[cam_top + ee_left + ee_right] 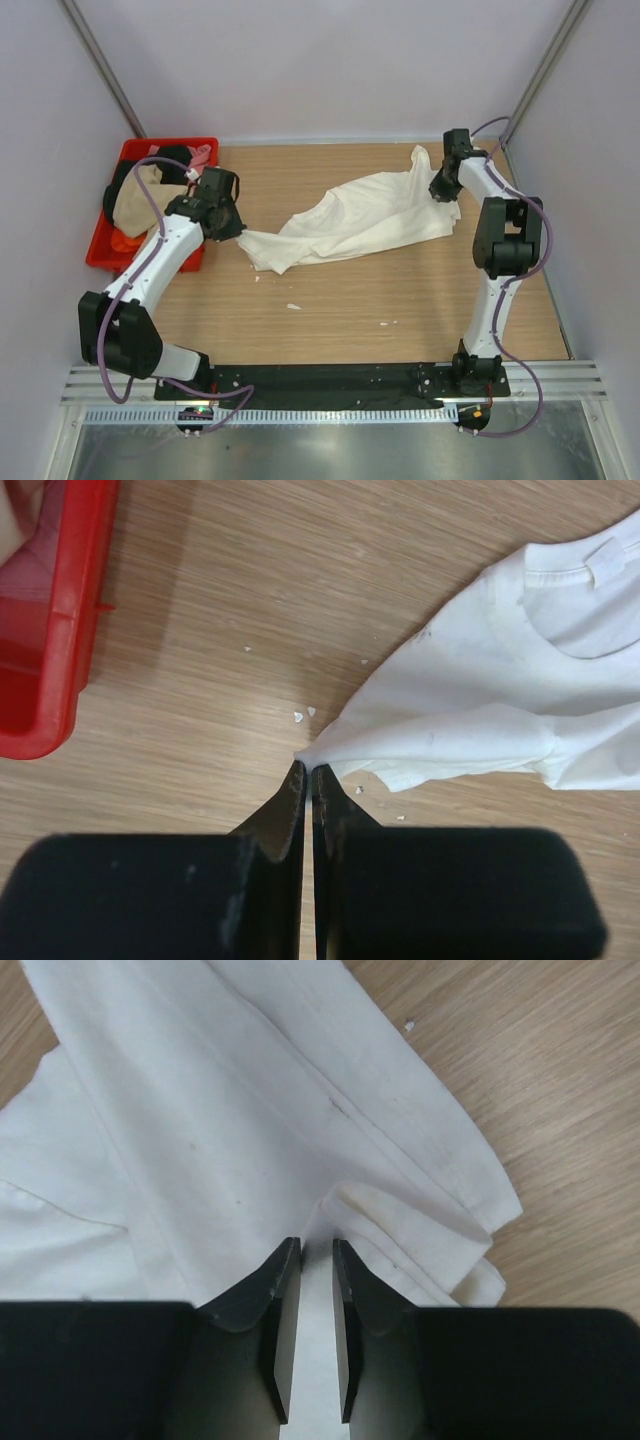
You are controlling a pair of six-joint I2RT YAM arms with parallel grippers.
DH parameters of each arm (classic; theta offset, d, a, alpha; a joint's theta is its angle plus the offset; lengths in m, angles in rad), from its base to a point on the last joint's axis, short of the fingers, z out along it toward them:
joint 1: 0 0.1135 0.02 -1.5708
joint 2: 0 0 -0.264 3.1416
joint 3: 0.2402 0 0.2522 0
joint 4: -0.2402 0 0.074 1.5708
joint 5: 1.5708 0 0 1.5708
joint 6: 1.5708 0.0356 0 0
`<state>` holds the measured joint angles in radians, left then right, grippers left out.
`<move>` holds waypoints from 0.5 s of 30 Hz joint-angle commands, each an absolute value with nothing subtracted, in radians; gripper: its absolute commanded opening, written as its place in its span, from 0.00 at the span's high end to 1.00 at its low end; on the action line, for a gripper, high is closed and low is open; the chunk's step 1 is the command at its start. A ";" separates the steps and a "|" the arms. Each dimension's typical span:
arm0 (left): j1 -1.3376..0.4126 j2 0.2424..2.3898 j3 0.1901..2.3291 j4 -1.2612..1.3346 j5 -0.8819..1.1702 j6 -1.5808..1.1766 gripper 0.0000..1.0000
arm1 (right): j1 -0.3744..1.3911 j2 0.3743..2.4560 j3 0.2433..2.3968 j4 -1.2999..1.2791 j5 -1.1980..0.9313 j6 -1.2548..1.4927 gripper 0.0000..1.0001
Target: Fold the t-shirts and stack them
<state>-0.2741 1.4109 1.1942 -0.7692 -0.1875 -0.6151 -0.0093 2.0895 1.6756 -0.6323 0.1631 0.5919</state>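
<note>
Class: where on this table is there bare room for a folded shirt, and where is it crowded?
Free: near wood between cream t-shirt and arm bases; far strip behind it. Crowded: left side by the red crate.

Bright, even light; soft shadows.

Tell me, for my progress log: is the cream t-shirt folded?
Not folded: the cream t-shirt lies rumpled and loosely spread across the table.
</note>
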 commanded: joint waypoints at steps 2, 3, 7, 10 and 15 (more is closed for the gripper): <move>-0.268 1.379 1.184 -0.715 -0.147 -0.595 1.00 | -0.006 2.027 1.807 -0.739 0.222 0.572 0.70; -0.270 1.378 1.175 -0.707 -0.143 -0.594 1.00 | -0.005 2.010 1.806 -0.777 0.273 0.603 0.68; -0.270 1.370 1.158 -0.692 -0.112 -0.588 1.00 | -0.035 1.893 1.709 -0.793 0.299 0.686 0.65; -0.270 1.364 1.154 -0.687 -0.091 -0.586 1.00 | -0.052 1.849 1.602 -0.787 0.272 0.724 0.65; -0.270 1.358 1.149 -0.686 -0.084 -0.584 1.00 | -0.054 1.760 1.379 -0.703 0.227 0.791 0.65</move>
